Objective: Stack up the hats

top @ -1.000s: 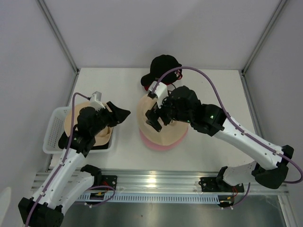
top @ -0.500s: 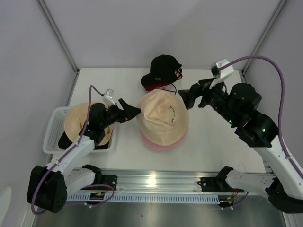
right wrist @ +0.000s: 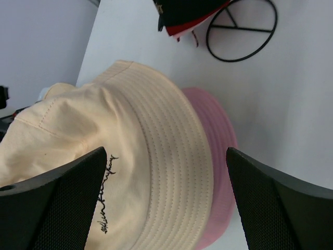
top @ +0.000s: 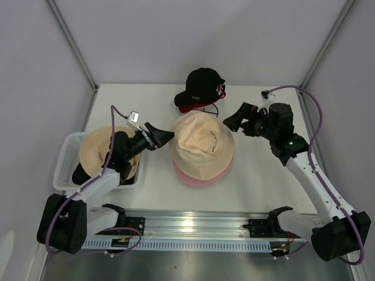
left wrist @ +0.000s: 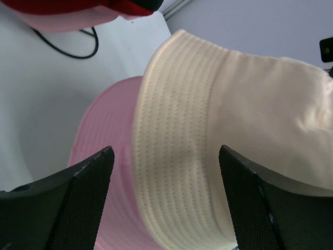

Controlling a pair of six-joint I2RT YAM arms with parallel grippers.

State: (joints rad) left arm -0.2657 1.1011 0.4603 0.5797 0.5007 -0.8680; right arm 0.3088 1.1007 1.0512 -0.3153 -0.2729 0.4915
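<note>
At the middle of the white bench [top: 146,105] we see a cream fabric bucket hat with stitched brim [top: 202,143] sitting crown-up on a pink fabric bucket hat [top: 196,177]. Only the pink brim shows, as a crescent along the near side. A thin dark line of script runs across the cream crown.

The left arm's fingers [top: 164,136] point at the cream hat's left side and lie just beside it. In the left wrist view they stand apart with nothing between them, framing the cream brim and the pink brim under it. The right arm's fingers [top: 232,120] sit near the hat's far right side. In the right wrist view they too are spread wide and hold nothing.

On the left, a white plastic slatted basket [top: 63,170] holds a wide beige round-brimmed fabric hat [top: 96,149]. Some black soft fabric [top: 81,173] shows from under it, but we cannot tell how it lies.

At the far edge of the bench rests a black baseball cap with red under-visor [top: 201,82], apart from the stack. Just beside the cap, a thin black wire hoop [right wrist: 240,28] lies flat on the bench.
</note>
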